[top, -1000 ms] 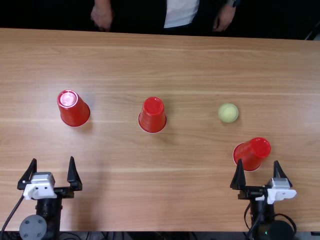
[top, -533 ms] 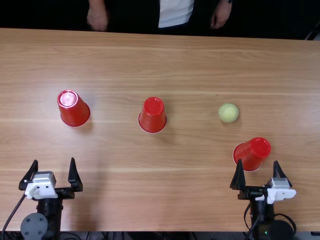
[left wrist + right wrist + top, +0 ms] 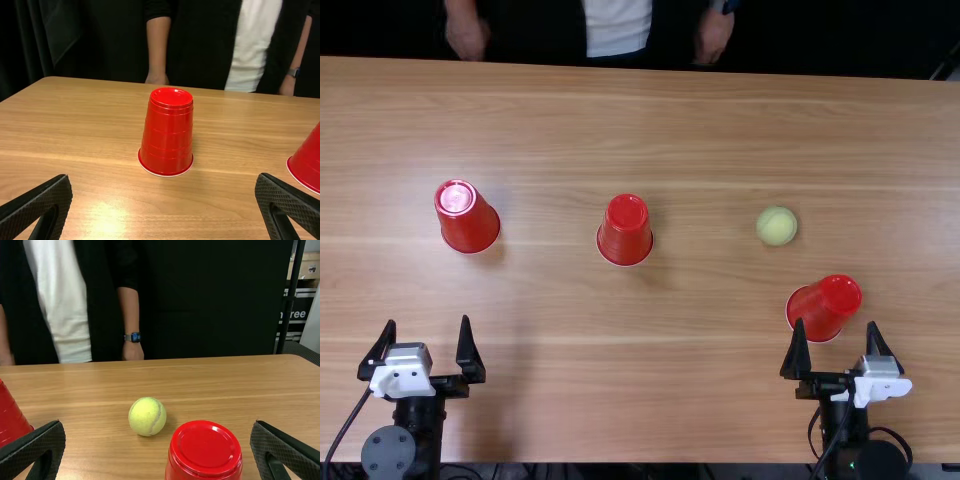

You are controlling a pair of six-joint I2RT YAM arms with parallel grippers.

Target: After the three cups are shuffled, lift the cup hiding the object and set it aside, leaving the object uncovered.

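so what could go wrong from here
1. The tennis ball lies loose on the table, with nothing to stop it; a bump could send it rolling.
2. The nearest red cup stands just ahead of the open right gripper; a forward move of that arm might knock it over, perhaps into the ball.

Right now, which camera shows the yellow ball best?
The right wrist view: the ball sits close and unblocked, near a red cup. The top view shows the ball small, from above. The left wrist view faces the left cup.
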